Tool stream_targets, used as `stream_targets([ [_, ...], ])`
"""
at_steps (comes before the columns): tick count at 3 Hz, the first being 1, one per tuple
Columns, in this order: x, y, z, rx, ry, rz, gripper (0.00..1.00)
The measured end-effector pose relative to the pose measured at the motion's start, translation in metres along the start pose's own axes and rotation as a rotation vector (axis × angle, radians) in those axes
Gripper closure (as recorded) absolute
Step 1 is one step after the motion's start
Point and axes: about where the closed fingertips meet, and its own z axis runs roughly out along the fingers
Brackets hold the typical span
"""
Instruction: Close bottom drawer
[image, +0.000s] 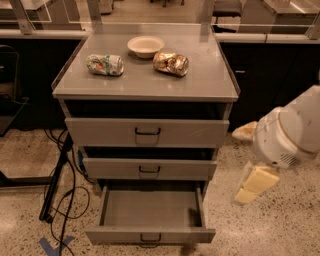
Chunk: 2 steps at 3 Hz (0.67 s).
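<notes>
The bottom drawer (150, 234) is the lowest of three grey drawers in a metal cabinet (145, 85). It is pulled far out and its tray looks empty. A small dark wire handle (150, 237) sits on its low front panel. My gripper (252, 187) hangs from the white arm (290, 132) to the right of the cabinet. It is about level with the bottom drawer's open tray and apart from it, over the floor.
The middle drawer (149, 169) and top drawer (147, 132) stand slightly out. A cream bowl (145, 46) and two crumpled cans (104, 64) (171, 63) lie on the cabinet top. Black cables (60, 200) trail on the floor at left. Dark counters stand behind.
</notes>
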Motion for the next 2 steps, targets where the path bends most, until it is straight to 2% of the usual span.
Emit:
stream_targets([
  [1,0.007,0.022,0.044,-0.013,-0.052,0.016,0.42],
  [2,0.011,0.034,0.087,-0.024,-0.078,0.027,0.66],
])
